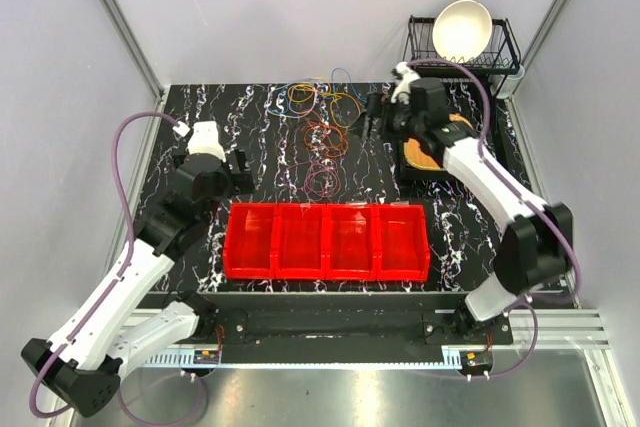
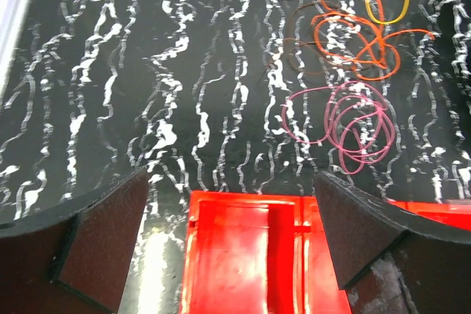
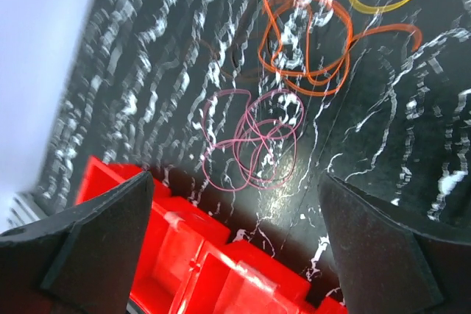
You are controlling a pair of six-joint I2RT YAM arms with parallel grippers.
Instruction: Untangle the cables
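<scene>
Cables (image 1: 318, 137) tangled in loops, behind red bins (image 1: 326, 209).
L gripper (image 2: 232, 237) & R gripper (image 3: 234, 244): jaws spread wide, released, clear of cables.

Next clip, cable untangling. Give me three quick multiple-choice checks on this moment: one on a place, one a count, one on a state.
1. Where do the cables lie relative to the red bins?
A. inside them
B. on the table beyond them
C. on the near side of them

2. How many compartments do the red bins show?
A. two
B. three
C. four

3. How do the two arms' jaws stand?
A. both open, holding nothing
B. left shut on a cable
C. right shut on a cable

Answers:
1 B: the loops rest on the table past the far edge of the bins.
2 C: three dividers split the row in four.
3 A: the left gripper and right gripper both show spread fingers with nothing between them.
</scene>
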